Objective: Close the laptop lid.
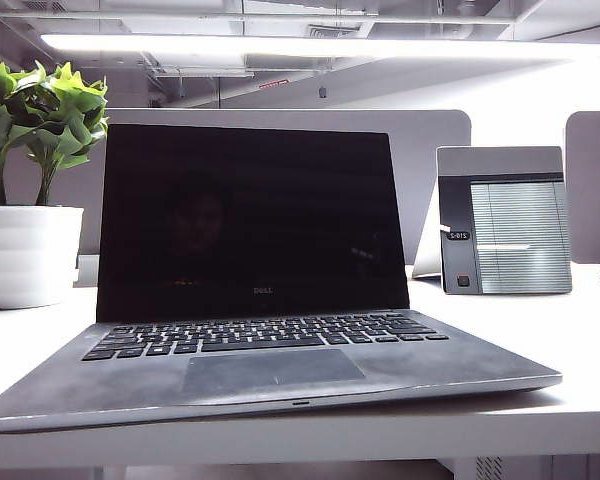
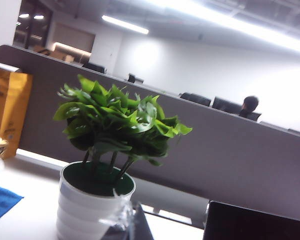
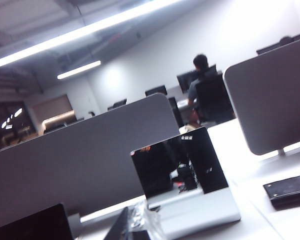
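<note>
The laptop (image 1: pixel 270 375) is sitting front and centre on the white desk (image 1: pixel 580 330), slim dusty silver-grey base with black keys and a smooth grey trackpad. The lid (image 1: pixel 250 220) is standing wide open, nearly upright, its glossy black screen facing the exterior camera.

On the left of it, a ribbed white pot (image 1: pixel 25 255) is holding a plastic-looking plant (image 1: pixel 40 110) with shiny green leaves. On the right, a small mirror reflecting a door and blinds is standing against the grey partition (image 1: pixel 430 150).

Neither gripper is showing up in the exterior view. The left gripper (image 2: pixel 124 220) is only poking in as a dark wedge with clear wrap just beside the pot, and the right gripper (image 3: pixel 135 222) is looking the same near the mirror's glossy front. The jaws are standing fully shut on both.
</note>
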Robot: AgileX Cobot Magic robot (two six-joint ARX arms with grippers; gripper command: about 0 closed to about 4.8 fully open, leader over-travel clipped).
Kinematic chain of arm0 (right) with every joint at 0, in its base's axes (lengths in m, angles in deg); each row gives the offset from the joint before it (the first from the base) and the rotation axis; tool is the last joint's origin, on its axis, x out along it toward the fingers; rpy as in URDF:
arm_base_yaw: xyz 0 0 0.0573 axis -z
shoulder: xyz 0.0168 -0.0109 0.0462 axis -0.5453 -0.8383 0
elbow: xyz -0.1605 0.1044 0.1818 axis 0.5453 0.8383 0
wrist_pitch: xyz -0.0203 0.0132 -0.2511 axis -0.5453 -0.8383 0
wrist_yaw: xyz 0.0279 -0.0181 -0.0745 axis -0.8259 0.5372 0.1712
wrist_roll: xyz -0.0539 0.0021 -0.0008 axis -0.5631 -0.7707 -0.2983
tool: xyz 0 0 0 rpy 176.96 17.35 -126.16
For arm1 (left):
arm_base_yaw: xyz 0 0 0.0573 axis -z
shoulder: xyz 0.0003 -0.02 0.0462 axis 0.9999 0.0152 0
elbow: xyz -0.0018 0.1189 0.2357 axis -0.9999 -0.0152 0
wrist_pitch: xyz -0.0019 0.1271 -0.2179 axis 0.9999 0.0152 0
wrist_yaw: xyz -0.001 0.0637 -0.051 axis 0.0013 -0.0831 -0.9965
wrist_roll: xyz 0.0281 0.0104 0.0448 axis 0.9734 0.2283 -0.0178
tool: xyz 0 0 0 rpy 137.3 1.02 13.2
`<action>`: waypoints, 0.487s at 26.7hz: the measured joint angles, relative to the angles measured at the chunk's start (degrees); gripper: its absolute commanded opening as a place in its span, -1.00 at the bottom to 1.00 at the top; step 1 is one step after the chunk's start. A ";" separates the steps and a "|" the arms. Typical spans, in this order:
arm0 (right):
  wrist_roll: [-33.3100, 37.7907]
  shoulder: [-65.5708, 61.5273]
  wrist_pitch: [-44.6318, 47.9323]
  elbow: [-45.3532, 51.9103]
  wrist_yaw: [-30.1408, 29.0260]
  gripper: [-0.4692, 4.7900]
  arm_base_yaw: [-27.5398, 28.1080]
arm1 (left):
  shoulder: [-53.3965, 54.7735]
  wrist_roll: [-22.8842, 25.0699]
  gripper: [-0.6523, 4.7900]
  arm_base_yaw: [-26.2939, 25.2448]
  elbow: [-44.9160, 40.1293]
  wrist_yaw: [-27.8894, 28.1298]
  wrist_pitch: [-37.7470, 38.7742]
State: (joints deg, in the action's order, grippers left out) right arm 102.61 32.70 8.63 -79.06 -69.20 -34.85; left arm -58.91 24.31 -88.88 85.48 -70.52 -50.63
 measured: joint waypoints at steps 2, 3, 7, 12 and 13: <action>0.00 -8.72 0.07 -5.60 -0.59 -0.82 -0.02 | 4.26 -0.02 -0.78 0.00 2.21 -0.66 -1.01; -0.02 -12.76 0.13 -8.13 -0.66 -0.82 -0.02 | 6.08 -0.02 -0.78 0.00 3.13 -1.42 -2.05; -1.22 -31.02 2.58 -18.47 -2.99 -0.82 0.00 | 17.90 1.16 -0.78 0.00 9.88 -2.32 -2.89; -1.95 -56.04 5.60 -32.98 -19.96 -0.82 0.02 | 40.17 3.39 -0.78 0.00 18.95 -11.56 -7.91; -2.01 -59.54 5.97 -35.91 -23.45 -0.82 0.02 | 43.76 4.07 -0.78 0.02 20.50 -12.20 -10.08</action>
State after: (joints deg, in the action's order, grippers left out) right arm 100.60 -26.84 14.59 -114.97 -92.65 -34.82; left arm -15.16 28.37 -88.85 105.98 -82.71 -60.71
